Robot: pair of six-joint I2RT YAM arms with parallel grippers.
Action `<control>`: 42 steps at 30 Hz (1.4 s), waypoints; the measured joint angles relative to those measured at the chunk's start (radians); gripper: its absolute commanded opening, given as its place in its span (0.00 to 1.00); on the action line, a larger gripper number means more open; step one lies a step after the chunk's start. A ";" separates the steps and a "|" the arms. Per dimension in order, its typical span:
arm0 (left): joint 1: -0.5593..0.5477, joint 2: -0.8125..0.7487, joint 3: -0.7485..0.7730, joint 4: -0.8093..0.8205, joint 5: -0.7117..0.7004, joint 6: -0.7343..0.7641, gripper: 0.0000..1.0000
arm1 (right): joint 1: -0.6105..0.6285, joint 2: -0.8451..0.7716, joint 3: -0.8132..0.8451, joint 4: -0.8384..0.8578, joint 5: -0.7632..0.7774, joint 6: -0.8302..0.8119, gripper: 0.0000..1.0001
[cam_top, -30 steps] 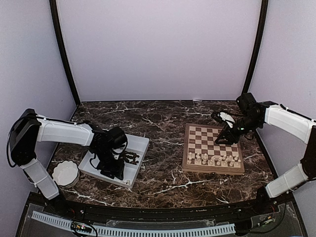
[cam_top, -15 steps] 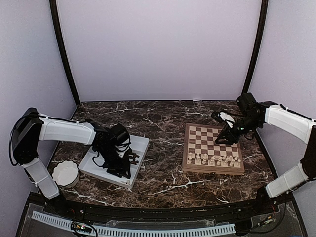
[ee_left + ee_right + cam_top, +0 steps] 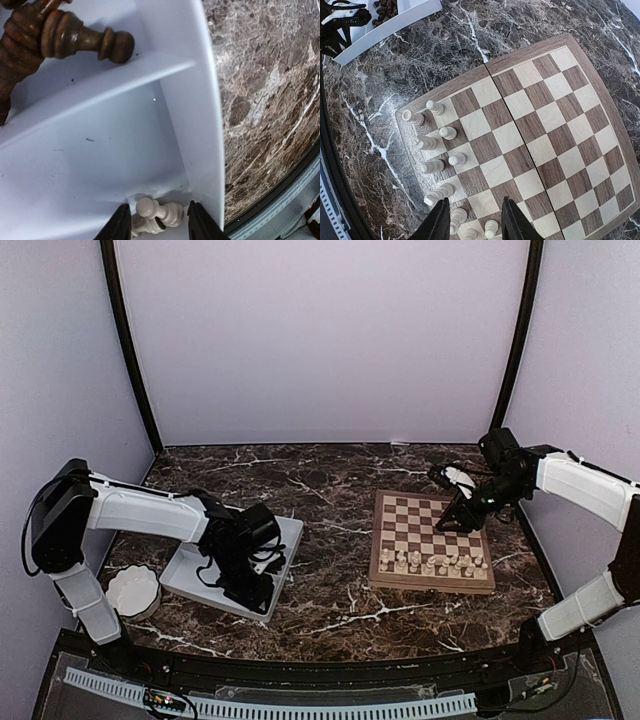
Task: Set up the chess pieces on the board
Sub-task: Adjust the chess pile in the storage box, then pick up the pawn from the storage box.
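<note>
The board (image 3: pixel 410 530) lies right of centre, with cream chess pieces (image 3: pixel 430 562) standing in its two near rows. My right gripper (image 3: pixel 460 520) hovers open and empty above the board (image 3: pixel 540 130), its fingers over the cream pieces (image 3: pixel 437 150). My left gripper (image 3: pixel 252 580) is low in the near right corner of the white tray (image 3: pixel 290 535). In the left wrist view it (image 3: pixel 159 226) is open, with a cream pawn (image 3: pixel 162 214) lying between its fingers, apart from both. Dark pieces (image 3: pixel 75 37) lie in the tray's adjoining compartment.
A white scalloped bowl (image 3: pixel 133 592) sits at the near left beside the tray. The tray's wall (image 3: pixel 200 115) runs close along the left gripper's right finger. Dark marble table (image 3: pixel 330 490) lies between tray and board. Purple walls enclose the table.
My left gripper has moved right and nearer along the tray, to its near right corner. The right arm has not moved.
</note>
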 measured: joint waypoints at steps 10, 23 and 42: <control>-0.021 0.016 0.054 -0.069 -0.120 0.021 0.18 | 0.000 0.001 0.000 0.001 0.001 0.001 0.37; 0.064 -0.076 0.081 -0.095 -0.162 0.052 0.17 | 0.000 0.010 0.000 0.001 0.001 0.008 0.37; 0.088 -0.075 0.054 -0.091 -0.172 -0.084 0.35 | 0.002 0.021 0.000 0.002 0.001 0.011 0.37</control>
